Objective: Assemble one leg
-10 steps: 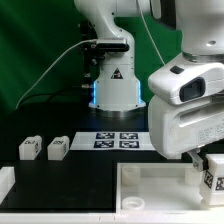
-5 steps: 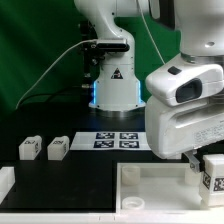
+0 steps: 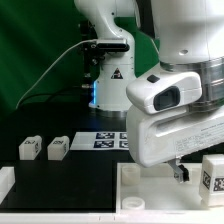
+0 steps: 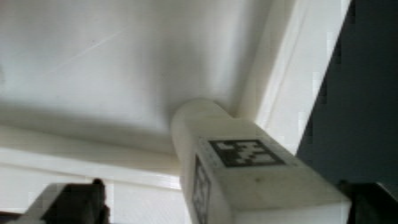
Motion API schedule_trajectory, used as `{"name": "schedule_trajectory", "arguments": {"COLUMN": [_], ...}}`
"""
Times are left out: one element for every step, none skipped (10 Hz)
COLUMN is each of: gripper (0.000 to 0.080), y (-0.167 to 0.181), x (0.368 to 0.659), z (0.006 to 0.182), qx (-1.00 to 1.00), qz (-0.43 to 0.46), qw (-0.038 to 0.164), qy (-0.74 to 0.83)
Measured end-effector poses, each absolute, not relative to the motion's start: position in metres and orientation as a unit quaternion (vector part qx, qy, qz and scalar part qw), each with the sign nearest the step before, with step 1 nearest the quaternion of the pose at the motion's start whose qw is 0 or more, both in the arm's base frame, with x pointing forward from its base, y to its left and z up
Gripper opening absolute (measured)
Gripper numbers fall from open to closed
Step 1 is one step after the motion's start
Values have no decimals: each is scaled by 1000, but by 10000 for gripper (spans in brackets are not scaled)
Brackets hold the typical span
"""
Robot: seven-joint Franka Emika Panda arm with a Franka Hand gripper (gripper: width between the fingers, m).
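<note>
Arm housing fills the right half of the exterior view, and below it the jaws are spread and hold nothing. The leg stands upright at the lower right edge, on the white panel, just beside a dark finger. The wrist view shows the same leg with its tag visible, apart from one finger. At the lower left, a second leg and a third leg sit on the black surface, near the marker board.
</note>
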State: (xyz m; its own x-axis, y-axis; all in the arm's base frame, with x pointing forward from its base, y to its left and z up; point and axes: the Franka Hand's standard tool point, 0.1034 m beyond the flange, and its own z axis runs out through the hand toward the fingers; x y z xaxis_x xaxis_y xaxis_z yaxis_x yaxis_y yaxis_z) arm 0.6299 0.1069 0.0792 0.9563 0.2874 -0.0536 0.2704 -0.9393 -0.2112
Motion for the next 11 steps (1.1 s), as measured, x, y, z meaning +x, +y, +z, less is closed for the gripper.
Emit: {"name": "schedule_trajectory", "arguments": {"gripper": [522,383,294,294,294,294,294,294,294,294,294], "y": [107,107,107,107,107,108,109,110,110,109,109], "x": [630,630,630,630,630,628,626,619,617,620,620], "z": [79,79,79,79,79,79,78,79,80,80,80], "qx": [-984,-984,-984,-984,-984,-983,-985,-983,-978,-977,-977], "qz": [42,42,42,42,43,51,59,100,141,146,144], "qw": [101,101,101,101,101,101,100,101,104,106,106], "qy": [-142,-142,-142,-142,-142,-142,-129,-117,-114,-113,-113]}}
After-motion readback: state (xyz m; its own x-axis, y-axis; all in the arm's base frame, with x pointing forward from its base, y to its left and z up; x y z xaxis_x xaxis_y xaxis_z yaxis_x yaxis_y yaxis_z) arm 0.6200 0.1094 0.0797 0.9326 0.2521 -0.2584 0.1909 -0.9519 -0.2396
